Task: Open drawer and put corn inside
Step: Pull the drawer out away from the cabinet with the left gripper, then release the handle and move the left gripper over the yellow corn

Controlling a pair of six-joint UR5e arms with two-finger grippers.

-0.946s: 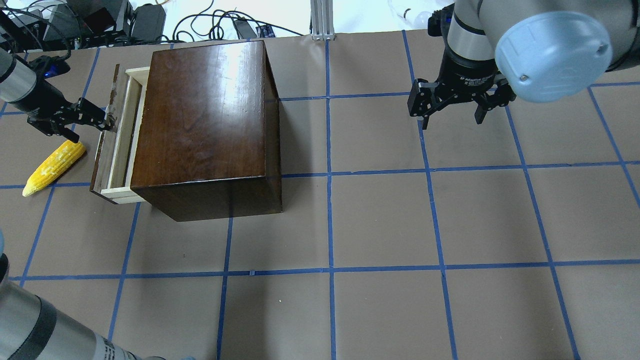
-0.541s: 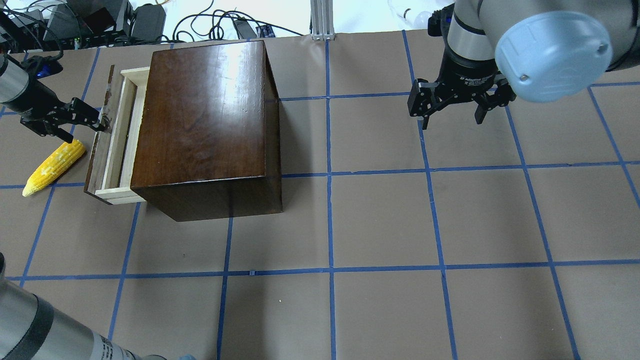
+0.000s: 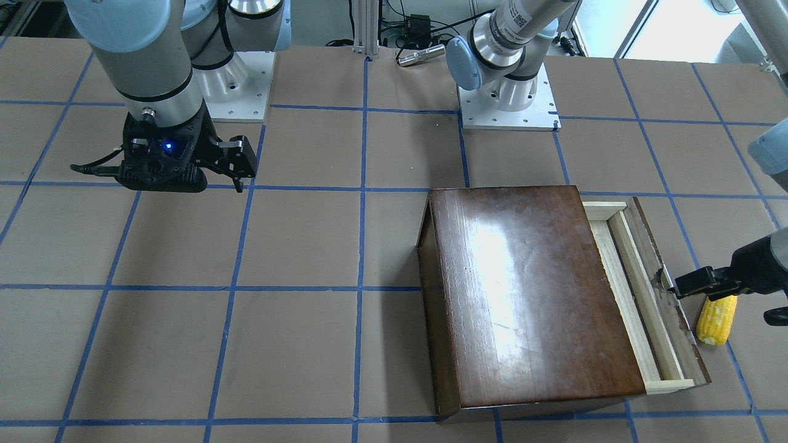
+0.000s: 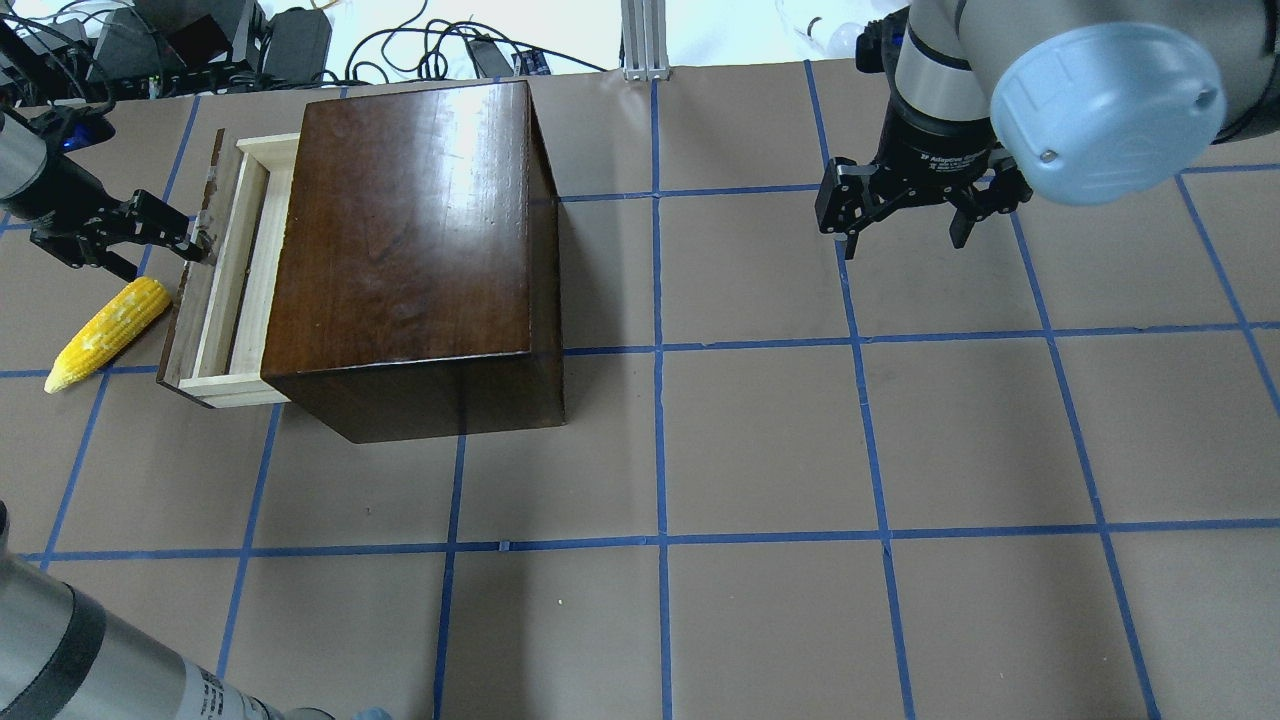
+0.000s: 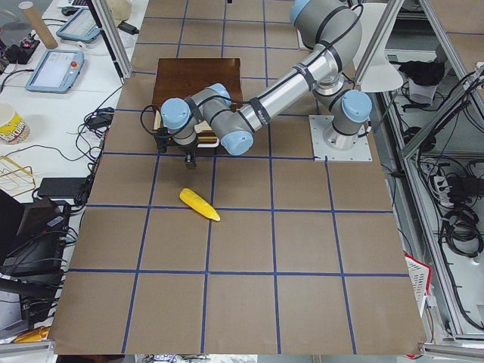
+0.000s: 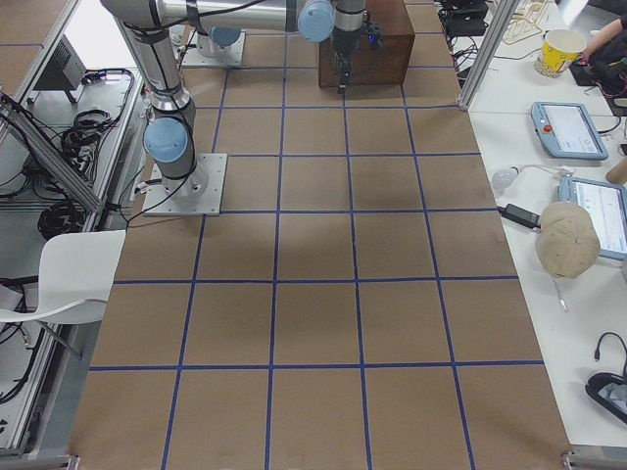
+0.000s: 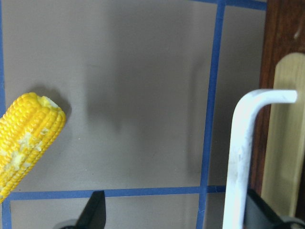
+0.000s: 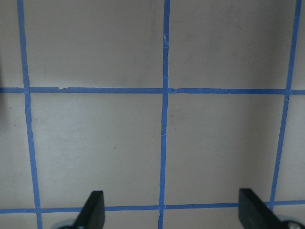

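Observation:
The dark-brown box [image 4: 400, 240] stands at the table's far left, with its drawer [image 4: 215, 290] pulled partly out, showing pale wood sides. My left gripper [image 4: 185, 240] is open at the drawer's front panel. In the left wrist view the white handle [image 7: 240, 157] stands between the fingers, close against the right fingertip [image 7: 259, 210]. The yellow corn [image 4: 108, 332] lies on the table just left of the drawer front, below the gripper, and also shows in the left wrist view [image 7: 26, 138]. My right gripper [image 4: 905, 235] is open and empty, hanging above the table at the far right.
The box [image 3: 523, 295] and drawer [image 3: 640, 295] sit near the table's far edge, with cables and equipment [image 4: 150, 45] beyond it. Blue tape lines [image 4: 660, 540] grid the brown table top. An aluminium post [image 4: 645, 40] stands at the far edge.
My left gripper has moved left and the drawer has slid further out of the box with it. The corn, the box and the right arm have not moved.

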